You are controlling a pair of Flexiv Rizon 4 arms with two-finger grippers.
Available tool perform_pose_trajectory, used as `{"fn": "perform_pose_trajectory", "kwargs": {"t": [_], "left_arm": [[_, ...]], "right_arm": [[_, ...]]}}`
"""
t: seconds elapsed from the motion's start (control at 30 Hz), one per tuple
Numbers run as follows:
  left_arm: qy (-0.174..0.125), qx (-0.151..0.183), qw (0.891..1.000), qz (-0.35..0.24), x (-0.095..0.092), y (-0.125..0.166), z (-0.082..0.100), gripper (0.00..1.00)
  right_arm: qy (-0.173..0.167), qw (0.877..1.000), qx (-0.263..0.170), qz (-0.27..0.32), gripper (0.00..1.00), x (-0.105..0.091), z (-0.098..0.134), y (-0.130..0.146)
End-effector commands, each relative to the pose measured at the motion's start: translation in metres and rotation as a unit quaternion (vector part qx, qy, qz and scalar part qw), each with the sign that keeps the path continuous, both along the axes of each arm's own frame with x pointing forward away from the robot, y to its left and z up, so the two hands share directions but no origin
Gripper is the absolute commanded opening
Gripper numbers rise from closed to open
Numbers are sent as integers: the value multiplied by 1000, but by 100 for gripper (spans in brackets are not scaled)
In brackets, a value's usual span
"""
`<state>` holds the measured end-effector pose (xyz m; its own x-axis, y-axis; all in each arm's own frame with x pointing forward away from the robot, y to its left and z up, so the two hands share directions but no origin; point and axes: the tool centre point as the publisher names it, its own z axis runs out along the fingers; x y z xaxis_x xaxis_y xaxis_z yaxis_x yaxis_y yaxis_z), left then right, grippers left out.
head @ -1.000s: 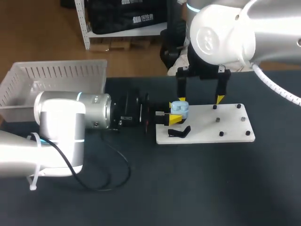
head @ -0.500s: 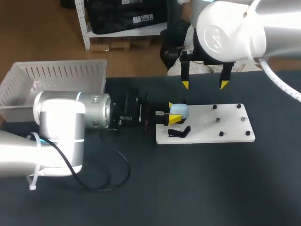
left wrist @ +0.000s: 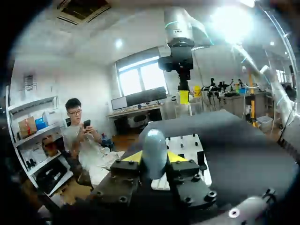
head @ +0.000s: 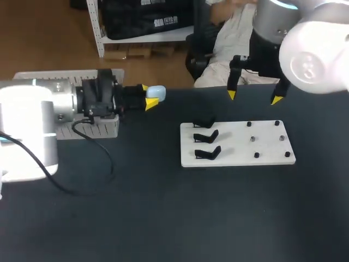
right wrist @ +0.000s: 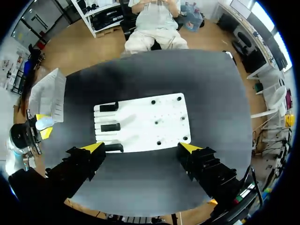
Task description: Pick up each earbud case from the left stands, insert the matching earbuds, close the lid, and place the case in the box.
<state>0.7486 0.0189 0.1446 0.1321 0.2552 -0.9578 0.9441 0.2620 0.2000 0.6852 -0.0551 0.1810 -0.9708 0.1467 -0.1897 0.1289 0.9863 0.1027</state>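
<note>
My left end effector [head: 147,99] is clamped on the pale blue earbud case [head: 157,91], held above the counter [head: 163,218] just right of the box [head: 60,75]. The box lies back toward that arm's wrist, so the left arm is nearer. My right end effector [head: 255,97] hangs over the white board's [head: 267,150] far edge, fingers apart and holding nothing.

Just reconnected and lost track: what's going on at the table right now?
The left gripper, jaws shut on the pale blue earbud case, holds it off the table near the white box. The right gripper hangs above the table at the white board's far side, jaws open and empty. The board's three black stands are bare.
</note>
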Motion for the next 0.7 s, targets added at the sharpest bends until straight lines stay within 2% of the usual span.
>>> {"fn": "perform_pose_trajectory", "kwargs": {"t": [0.03,0.1,0.17,0.2,0.43,0.53,0.63,0.67,0.7], "left_arm": [[9,-34,995,95,-3,55,7,0],[25,-55,991,123,4,71,7,0],[31,-23,986,159,16,91,4,0],[36,-18,984,171,21,99,3,0],[70,65,961,260,51,159,-8,0],[55,110,952,280,64,178,-11,0],[46,133,948,286,69,185,-9,0],[42,139,946,289,71,186,-8,2],[41,145,945,289,72,187,-6,22]], "right_arm": [[-29,1000,-3,-4,100,-4,-1,-1],[-29,1000,-3,-4,100,-4,-1,-1],[-29,1000,-3,-4,100,-4,-1,-1],[-29,1000,-3,-4,100,-4,-1,-1],[-29,1000,-3,-4,100,-4,-1,-1],[-29,1000,-3,-4,100,-4,-1,-1],[-29,1000,-3,-4,100,-4,-1,-1],[-29,1000,-3,-4,100,-4,-1,-1],[-29,1000,-3,-4,100,-4,-1,-1]]}}
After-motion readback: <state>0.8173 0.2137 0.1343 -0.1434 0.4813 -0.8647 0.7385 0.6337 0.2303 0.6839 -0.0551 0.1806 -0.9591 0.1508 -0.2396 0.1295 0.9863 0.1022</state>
